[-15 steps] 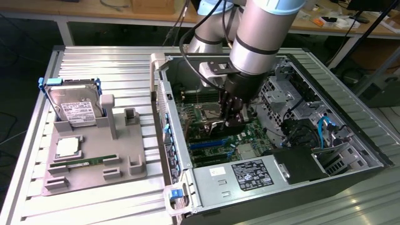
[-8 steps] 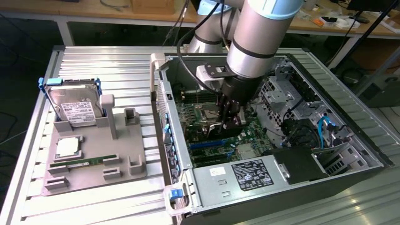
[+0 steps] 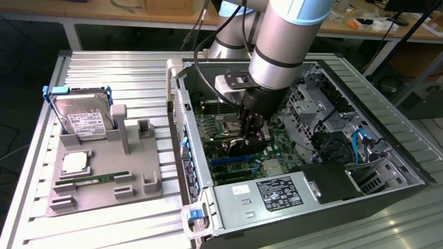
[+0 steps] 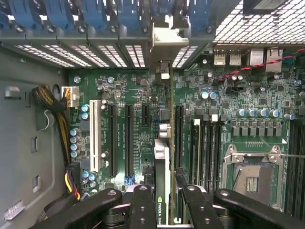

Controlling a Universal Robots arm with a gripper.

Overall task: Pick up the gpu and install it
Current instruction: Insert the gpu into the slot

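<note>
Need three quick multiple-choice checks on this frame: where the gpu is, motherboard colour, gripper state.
1. Where is the gpu? A) on the grey tray B) inside the computer case, over the motherboard C) on the table
2. Colour of the motherboard? A) red B) green C) white
3. State of the gripper? A) open, empty B) shut on the hard drive C) shut on the gpu

1 B: it stands edge-on over the slots within the case.
2 B: the board is green.
3 C: the fingers clamp it from both sides.

Silver arm point(image 3: 277, 54), light-blue band, black screw-studded jaws.
</note>
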